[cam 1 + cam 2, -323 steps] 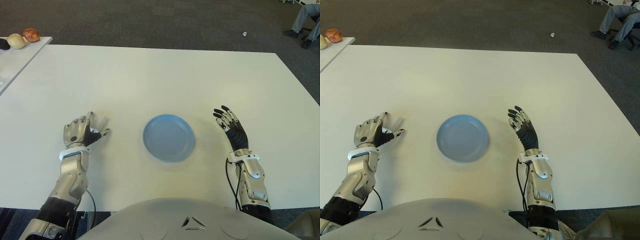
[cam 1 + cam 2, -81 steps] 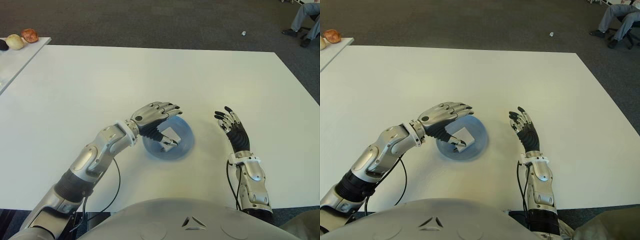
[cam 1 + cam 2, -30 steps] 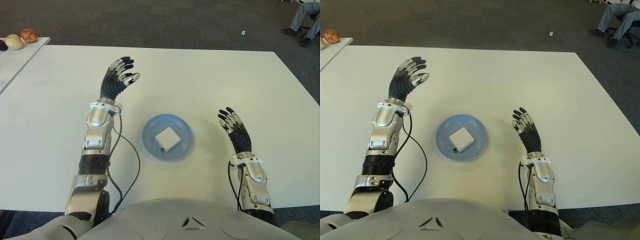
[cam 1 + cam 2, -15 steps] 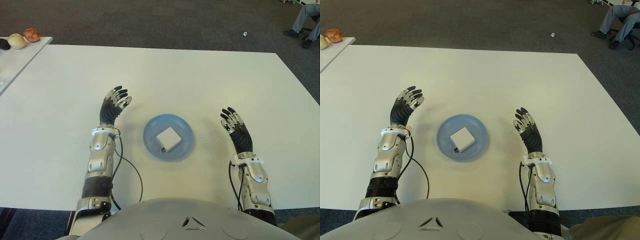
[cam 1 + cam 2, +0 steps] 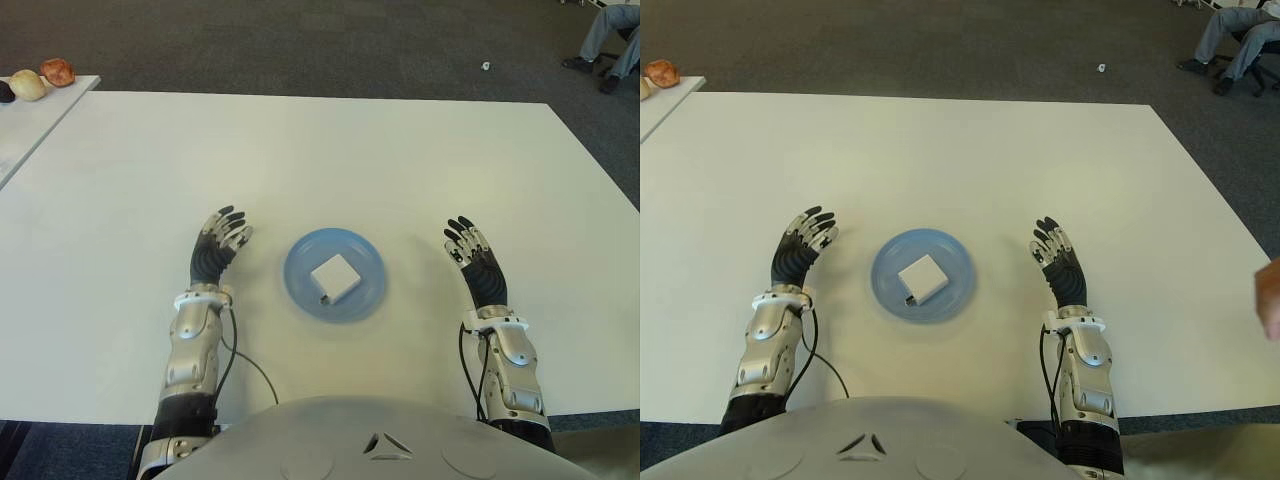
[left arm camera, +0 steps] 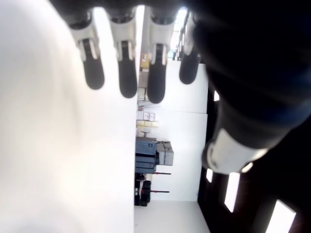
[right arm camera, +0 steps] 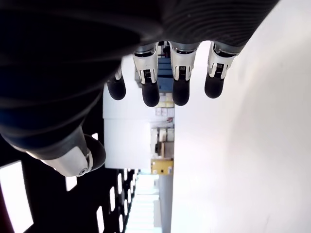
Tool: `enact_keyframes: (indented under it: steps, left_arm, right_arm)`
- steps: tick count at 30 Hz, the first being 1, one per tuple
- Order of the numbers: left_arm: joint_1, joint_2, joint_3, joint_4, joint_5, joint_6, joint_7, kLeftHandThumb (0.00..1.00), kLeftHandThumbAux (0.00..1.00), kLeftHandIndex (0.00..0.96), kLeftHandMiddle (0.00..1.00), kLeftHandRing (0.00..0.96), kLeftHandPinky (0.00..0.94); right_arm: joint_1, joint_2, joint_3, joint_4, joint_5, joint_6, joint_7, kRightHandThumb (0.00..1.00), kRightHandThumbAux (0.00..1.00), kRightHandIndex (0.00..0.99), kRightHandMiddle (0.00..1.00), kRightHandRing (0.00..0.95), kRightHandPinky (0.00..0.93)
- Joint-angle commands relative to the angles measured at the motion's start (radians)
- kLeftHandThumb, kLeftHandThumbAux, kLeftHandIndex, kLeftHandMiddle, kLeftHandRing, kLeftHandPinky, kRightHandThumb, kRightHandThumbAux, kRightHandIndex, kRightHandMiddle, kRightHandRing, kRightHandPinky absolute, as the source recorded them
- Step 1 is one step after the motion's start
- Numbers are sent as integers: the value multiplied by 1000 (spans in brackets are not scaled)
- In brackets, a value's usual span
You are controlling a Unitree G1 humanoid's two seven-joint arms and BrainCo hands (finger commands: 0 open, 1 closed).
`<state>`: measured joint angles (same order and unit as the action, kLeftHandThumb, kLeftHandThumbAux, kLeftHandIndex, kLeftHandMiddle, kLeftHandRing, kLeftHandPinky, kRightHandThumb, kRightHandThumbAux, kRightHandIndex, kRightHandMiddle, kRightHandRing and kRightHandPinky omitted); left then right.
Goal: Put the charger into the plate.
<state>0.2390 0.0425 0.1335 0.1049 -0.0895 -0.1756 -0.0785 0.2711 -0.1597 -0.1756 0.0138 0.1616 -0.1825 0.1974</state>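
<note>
White charger [image 5: 335, 275] lies flat inside blue plate [image 5: 371, 263] on white table [image 5: 330, 150]. Left hand [image 5: 215, 252] left of plate, fingers spread, empty. Right hand [image 5: 479, 271] right of plate, fingers extended, empty.

Left hand [image 5: 215, 252]: black ribbed palm, silver-grey fingers with black tips. Right hand [image 5: 477, 268]: same build. White band at each wrist, silver-grey metal forearm shells beyond. Thin black cable loops beside each forearm. Pale grey rounded torso between forearms.
</note>
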Motion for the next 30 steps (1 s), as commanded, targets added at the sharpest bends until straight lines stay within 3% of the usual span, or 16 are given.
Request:
enact_keyframes:
  steps: [1, 12, 24, 30]
  left_arm:
    - [81, 37, -23, -16, 27, -12, -41, 22, 704, 146, 214, 203, 182]
    - [108, 91, -77, -18, 58, 37, -80, 22, 635, 40, 70, 49, 15]
    - [81, 106, -81, 56, 80, 49, -48, 6, 625, 0, 3, 0, 0]
    - [70, 109, -78, 103, 92, 10, -50, 0, 611, 0, 0, 0, 0]
  right_arm:
    - [5, 5, 0, -3, -2, 25, -10, 0, 581, 40, 112, 83, 58]
    - [-9, 3, 0, 0, -18, 34, -29, 0, 591, 35, 82, 60, 32]
    - [-27, 21, 18, -30, -57, 77, -91, 0, 612, 15, 39, 24, 5]
    - [-43, 32, 36, -64, -80, 129, -126, 0, 623, 3, 22, 9, 0]
